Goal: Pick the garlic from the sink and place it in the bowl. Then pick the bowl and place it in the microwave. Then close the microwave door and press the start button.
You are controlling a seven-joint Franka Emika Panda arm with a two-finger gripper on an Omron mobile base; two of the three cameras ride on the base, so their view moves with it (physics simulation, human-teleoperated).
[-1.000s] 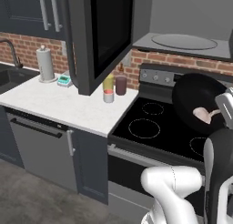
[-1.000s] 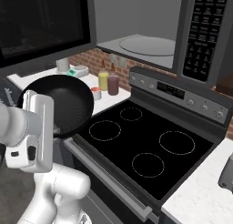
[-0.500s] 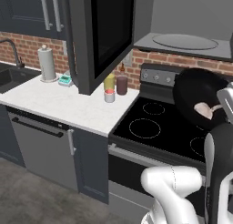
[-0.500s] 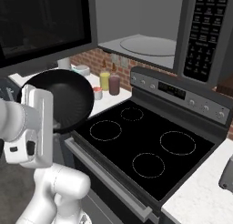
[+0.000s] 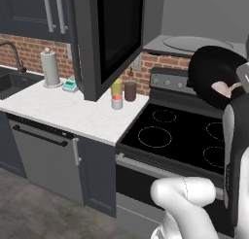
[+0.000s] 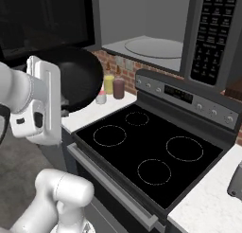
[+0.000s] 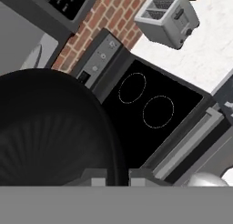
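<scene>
gripper (image 7: 118,175) closed on rim of bowl (image 5: 214,77), held tilted above stove (image 6: 151,156); garlic (image 5: 222,89) inside bowl; microwave door (image 5: 104,36) open

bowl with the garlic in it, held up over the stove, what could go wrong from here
1. The bowl is held tilted, by its rim alone, so the garlic near the lower edge could roll out onto the stove.
2. A rim pinch by the fingers on a wide glossy bowl may slip or twist in transit.
3. The microwave opening looks high up; the bowl could clip the open microwave door or the frame going in.
</scene>
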